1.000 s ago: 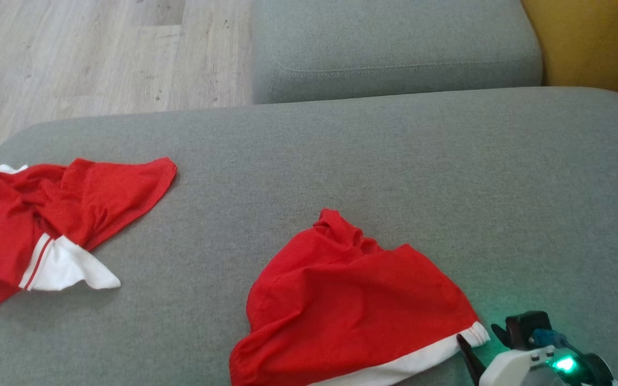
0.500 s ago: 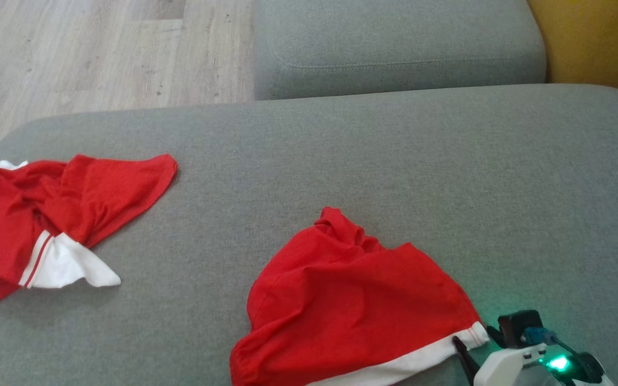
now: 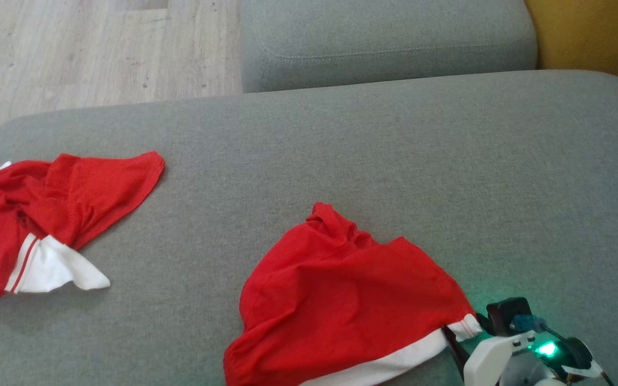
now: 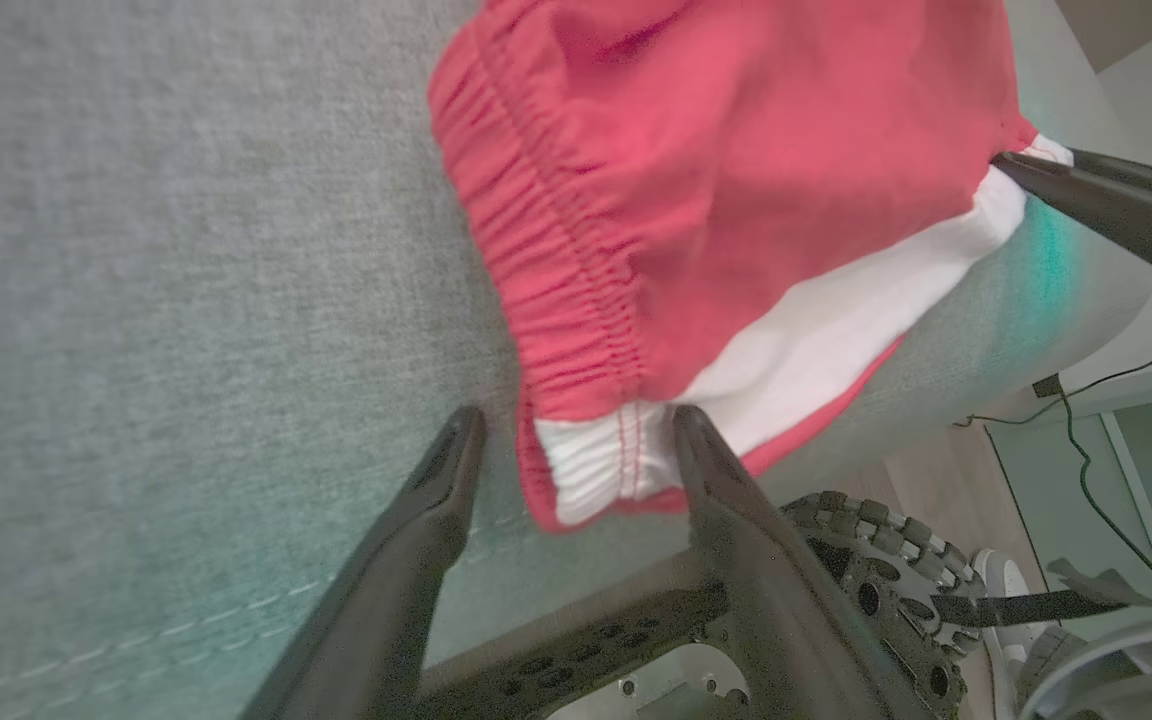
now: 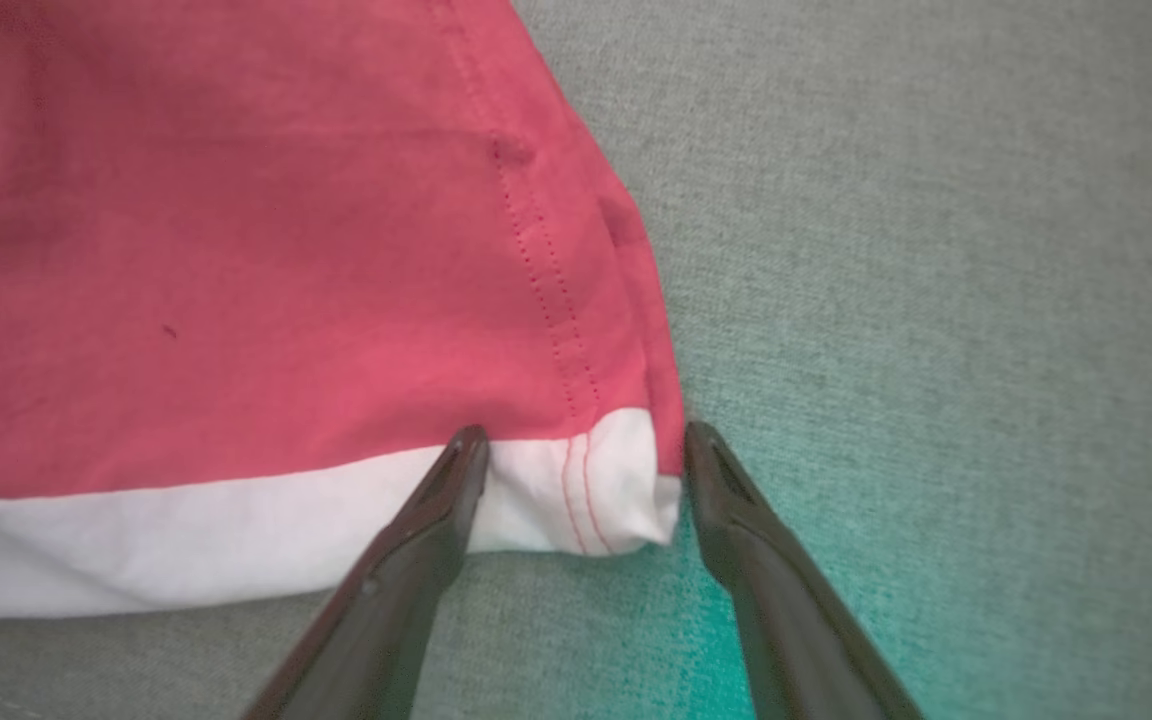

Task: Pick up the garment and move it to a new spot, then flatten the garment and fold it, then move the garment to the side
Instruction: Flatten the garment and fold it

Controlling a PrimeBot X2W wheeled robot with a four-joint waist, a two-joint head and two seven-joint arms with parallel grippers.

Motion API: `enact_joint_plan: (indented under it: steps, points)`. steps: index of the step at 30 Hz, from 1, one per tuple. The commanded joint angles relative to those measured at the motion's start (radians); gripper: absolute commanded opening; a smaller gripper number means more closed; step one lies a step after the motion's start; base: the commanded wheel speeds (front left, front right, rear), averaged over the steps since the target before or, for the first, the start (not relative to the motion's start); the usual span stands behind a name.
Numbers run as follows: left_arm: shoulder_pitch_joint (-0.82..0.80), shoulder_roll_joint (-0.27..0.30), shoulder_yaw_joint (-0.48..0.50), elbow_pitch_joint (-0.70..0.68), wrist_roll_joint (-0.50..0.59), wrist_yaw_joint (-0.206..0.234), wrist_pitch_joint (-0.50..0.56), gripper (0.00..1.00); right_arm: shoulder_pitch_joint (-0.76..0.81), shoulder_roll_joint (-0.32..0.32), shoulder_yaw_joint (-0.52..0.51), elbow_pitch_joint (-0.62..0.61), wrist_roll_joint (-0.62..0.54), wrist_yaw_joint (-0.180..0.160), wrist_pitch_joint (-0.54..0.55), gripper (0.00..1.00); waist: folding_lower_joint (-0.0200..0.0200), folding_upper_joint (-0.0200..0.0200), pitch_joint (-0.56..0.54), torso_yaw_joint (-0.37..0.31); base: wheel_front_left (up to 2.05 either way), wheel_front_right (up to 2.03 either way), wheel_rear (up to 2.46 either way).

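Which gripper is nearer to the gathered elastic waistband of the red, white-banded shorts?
Left. The left gripper straddles the white band of the red shorts right beside the gathered elastic waistband; the right gripper straddles that band's far corner.

On sofa seat [image 3: 395, 161]: garment [image 3: 341, 300] at front edge, second garment [image 3: 30, 214] well left; left tool [image 4: 576, 420], right tool [image 5: 581, 435] astride garment's near corners.
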Motion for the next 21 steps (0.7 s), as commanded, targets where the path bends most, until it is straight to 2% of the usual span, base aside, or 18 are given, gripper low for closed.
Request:
enact_joint_plan:
  steps: [1, 2, 3, 4, 5, 6, 9, 12, 17, 21]
  points:
    - [-0.055, 0.002, 0.019, -0.015, -0.009, 0.002, -0.015, 0.77, -0.033, -0.012, 0.033, -0.009, 0.008, -0.001, 0.011, 0.96, 0.0, 0.0, 0.002, -0.001, 0.0, 0.0, 0.0]
    - [-0.058, 0.002, 0.015, -0.012, -0.012, 0.002, -0.018, 0.51, -0.033, -0.014, 0.036, -0.009, 0.012, -0.001, 0.014, 0.69, 0.0, 0.0, 0.003, -0.002, 0.0, 0.0, 0.0]
    - [-0.061, 0.003, 0.01, -0.01, -0.015, 0.002, -0.021, 0.47, -0.033, -0.016, 0.04, -0.008, 0.017, -0.001, 0.018, 0.33, 0.0, 0.0, 0.004, -0.002, 0.0, 0.0, 0.0]
    - [-0.064, 0.004, 0.006, -0.008, -0.018, 0.002, -0.025, 0.45, -0.033, -0.019, 0.044, -0.006, 0.023, -0.001, 0.023, 0.04, 0.0, 0.0, 0.004, -0.002, 0.0, 0.0, 0.0]
    - [-0.067, 0.006, -0.002, -0.007, -0.023, 0.002, -0.027, 0.17, -0.032, -0.018, 0.039, -0.005, 0.031, -0.001, 0.026, 0.0, 0.0, 0.0, 0.004, -0.003, 0.0, 0.0, 0.0]
    - [-0.07, 0.009, -0.012, -0.009, -0.03, 0.002, -0.026, 0.0, -0.031, -0.016, 0.036, -0.006, 0.041, -0.001, 0.03, 0.0, 0.0, 0.0, 0.003, -0.004, 0.0, 0.0, 0.0]
    - [-0.072, 0.026, -0.034, -0.036, -0.061, 0.002, -0.027, 0.0, -0.021, -0.008, 0.023, -0.036, 0.091, -0.001, 0.038, 0.0, 0.0, 0.0, -0.004, -0.007, 0.0, 0.0, 0.0]
    - [-0.064, 0.048, -0.032, -0.144, -0.124, 0.002, -0.038, 0.0, 0.005, 0.001, 0.016, -0.148, 0.238, -0.001, 0.055, 0.0, 0.0, 0.0, -0.01, -0.012, 0.0, 0.0, 0.0]
    - [-0.059, 0.136, 0.006, -0.47, -0.261, 0.002, -0.061, 0.0, 0.083, -0.023, -0.052, -0.513, 0.612, -0.001, 0.133, 0.0, 0.0, 0.0, -0.017, -0.026, 0.0, 0.0, 0.0]
    - [-0.082, 0.21, 0.072, -0.723, -0.372, 0.002, -0.06, 0.0, 0.115, -0.044, -0.177, -0.774, 0.791, -0.001, 0.2, 0.0, 0.0, 0.0, -0.018, -0.051, 0.0, 0.0, 0.0]
